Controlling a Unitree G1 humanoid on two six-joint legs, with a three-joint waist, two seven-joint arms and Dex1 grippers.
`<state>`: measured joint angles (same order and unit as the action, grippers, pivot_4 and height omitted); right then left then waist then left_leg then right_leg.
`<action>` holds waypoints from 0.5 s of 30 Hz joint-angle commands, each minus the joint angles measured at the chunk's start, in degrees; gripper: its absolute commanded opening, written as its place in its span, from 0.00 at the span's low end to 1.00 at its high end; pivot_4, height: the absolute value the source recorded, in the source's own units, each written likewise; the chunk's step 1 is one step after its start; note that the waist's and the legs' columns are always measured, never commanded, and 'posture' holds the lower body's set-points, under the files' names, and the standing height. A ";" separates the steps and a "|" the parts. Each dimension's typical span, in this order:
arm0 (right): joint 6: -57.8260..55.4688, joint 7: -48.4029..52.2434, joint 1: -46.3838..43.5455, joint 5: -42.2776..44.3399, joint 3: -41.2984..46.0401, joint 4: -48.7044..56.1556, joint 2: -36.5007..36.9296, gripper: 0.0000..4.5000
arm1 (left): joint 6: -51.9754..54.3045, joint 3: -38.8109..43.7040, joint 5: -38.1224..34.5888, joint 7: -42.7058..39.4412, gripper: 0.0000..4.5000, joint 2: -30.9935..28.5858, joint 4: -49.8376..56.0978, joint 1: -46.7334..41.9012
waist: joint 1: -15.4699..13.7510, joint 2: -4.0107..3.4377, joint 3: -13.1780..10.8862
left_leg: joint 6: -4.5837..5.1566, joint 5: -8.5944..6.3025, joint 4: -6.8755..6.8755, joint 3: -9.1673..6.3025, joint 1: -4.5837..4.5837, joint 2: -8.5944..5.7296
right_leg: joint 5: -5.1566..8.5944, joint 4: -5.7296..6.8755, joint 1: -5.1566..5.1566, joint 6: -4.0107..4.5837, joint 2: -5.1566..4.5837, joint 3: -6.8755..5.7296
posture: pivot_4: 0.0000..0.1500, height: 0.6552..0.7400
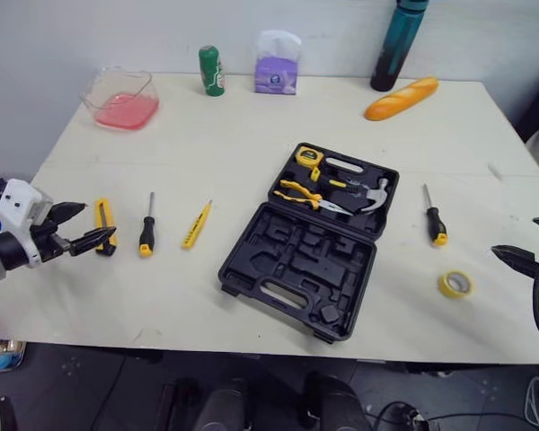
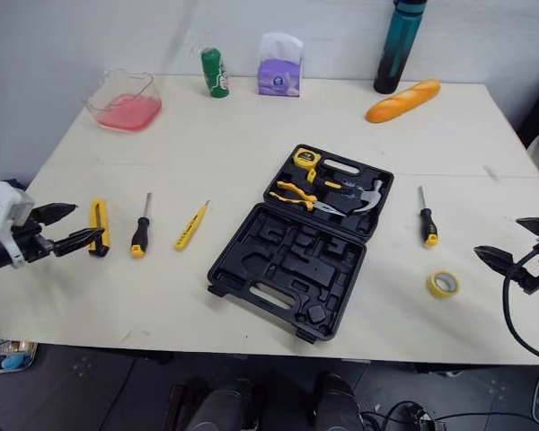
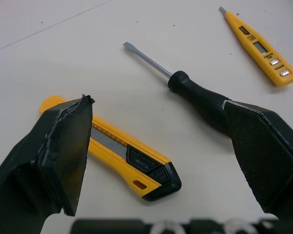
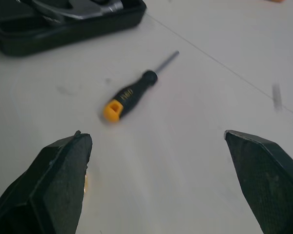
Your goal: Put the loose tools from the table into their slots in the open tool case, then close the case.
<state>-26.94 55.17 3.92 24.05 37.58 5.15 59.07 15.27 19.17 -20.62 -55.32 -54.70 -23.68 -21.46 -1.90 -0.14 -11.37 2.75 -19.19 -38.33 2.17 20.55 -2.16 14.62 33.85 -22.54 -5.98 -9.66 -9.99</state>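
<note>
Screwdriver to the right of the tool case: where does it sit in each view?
Left eye view: right-hand screwdriver lies right of the open tool case, beyond the tape roll.
Right eye view: same place.
Right wrist view: it lies with its yellow butt toward the camera.
Left wrist view: another screwdriver, beside the utility knife.
Shared landmark: the tool case.
</note>
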 commanded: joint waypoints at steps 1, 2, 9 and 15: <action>-2.94 -1.36 -0.61 2.48 -0.89 6.87 -0.88 1.00 | 0.98 -3.54 0.61 -0.59 0.99 1.63 2.43 -4.15 | -0.44 0.00 0.00 | -0.04 -0.02 0.01 0.01 0.00 0.02 | 0.00 -0.01 -0.01 0.00 0.04 0.04 | 1.00 0.94; -3.61 -1.71 -1.11 2.71 -2.27 8.39 -1.13 1.00 | 1.02 -5.31 1.32 -0.68 0.99 2.68 2.56 -5.87 | -0.59 0.00 0.00 | -0.06 -0.03 0.00 0.01 0.00 0.03 | 0.00 -0.01 -0.01 0.00 0.08 0.07 | 1.00 0.94; -5.63 -3.08 -7.04 2.16 -11.89 10.59 -0.84 1.00 | -0.77 -16.13 8.44 -0.29 0.99 9.67 -3.07 -18.44 | -0.93 0.03 -0.01 | -0.02 -0.01 -0.09 0.21 0.00 0.03 | -0.01 0.01 -0.02 -0.01 0.19 0.16 | 1.00 0.94; -8.34 -8.27 -14.98 -1.35 -23.28 9.09 -3.98 1.00 | -5.20 -22.39 14.76 2.48 0.99 18.23 -13.86 -29.27 | -0.78 0.09 0.00 | 0.01 0.00 -0.25 0.28 0.04 0.05 | -0.03 0.03 -0.03 -0.03 0.23 0.20 | 1.00 0.94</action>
<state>-35.08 48.62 -9.85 24.23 15.67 14.25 55.35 11.93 -2.87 -7.46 -54.24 -36.93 -35.17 -48.49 -2.68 -0.05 -11.37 2.76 -19.19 -38.60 2.45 20.60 -2.10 14.60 33.89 -22.59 -6.01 -9.42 -9.79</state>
